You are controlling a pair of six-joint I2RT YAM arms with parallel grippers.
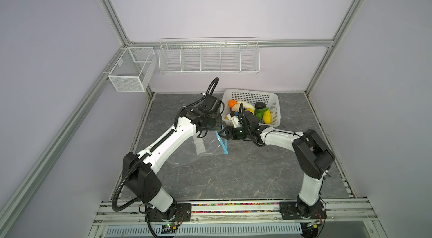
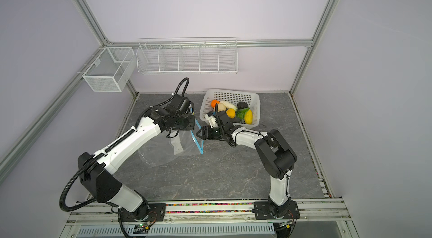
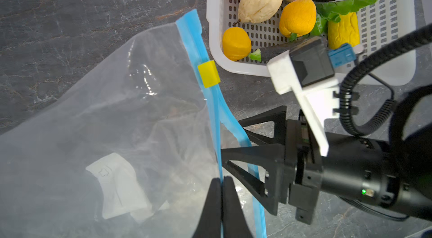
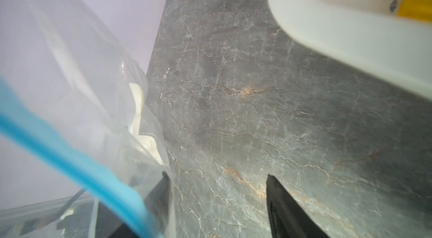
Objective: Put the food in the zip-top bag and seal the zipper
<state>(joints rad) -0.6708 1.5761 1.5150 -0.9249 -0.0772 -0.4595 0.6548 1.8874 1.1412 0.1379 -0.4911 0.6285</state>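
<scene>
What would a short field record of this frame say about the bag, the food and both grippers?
zip-top bag: on the table, no food inside
zipper: lips parted near the grippers, yellow slider on it
food: all in the white basket
left gripper: shut on one zipper lip
right gripper: open at the bag's mouth, gripping nothing

A robotics lab cell: aluminium-profile frame [image 1: 106,3], plain lilac walls [image 1: 210,3], two arms [image 1: 168,141] bolted to a rail [image 1: 233,217] (wire baskets [image 1: 208,59] behind).
</scene>
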